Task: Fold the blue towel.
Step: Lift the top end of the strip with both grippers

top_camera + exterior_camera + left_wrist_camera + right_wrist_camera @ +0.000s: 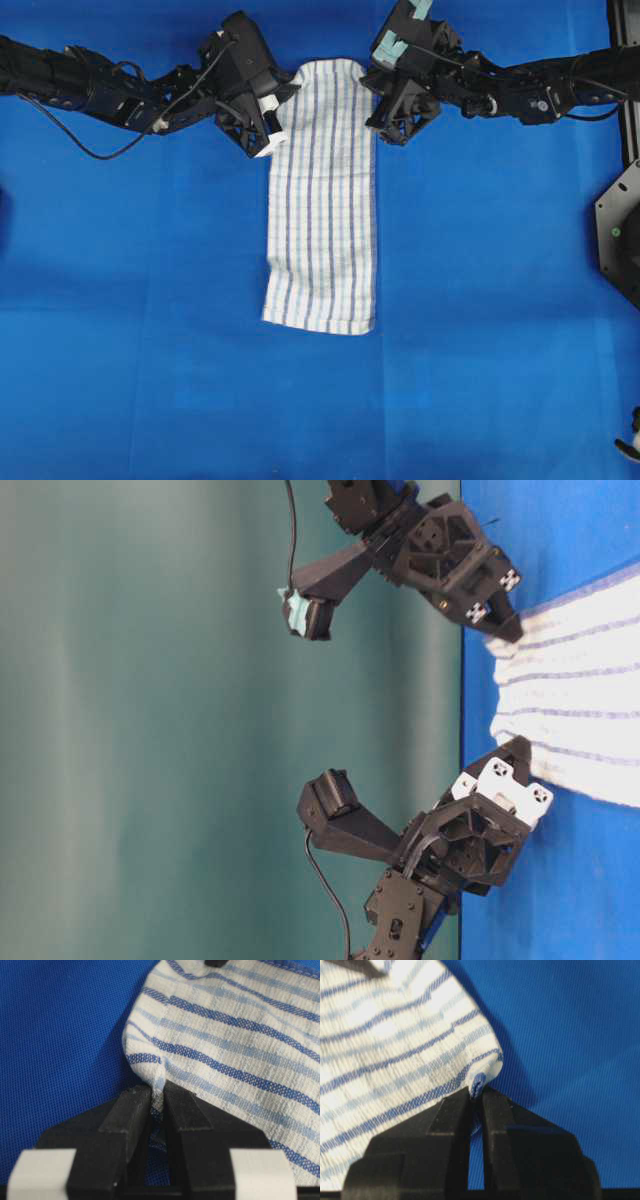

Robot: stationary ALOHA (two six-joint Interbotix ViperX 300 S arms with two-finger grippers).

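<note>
One blue towel (322, 200), a rectangular white woven cloth with thin dark-blue and light-blue stripes, lying as a long narrow strip mid-worktop, far end lifting slightly between two black grippers. Left gripper (268, 125) pinching the far-left corner, jaws closing tight on a bunched fold. Right gripper (385, 105) pinching the far-right corner likewise, jaws clamping a rolled hem. Both towel corners showing plainly in the wrist views. Plain solid-blue sheet (150, 330) covering the whole worktop. Dull green wall (150, 720) standing behind.
</note>
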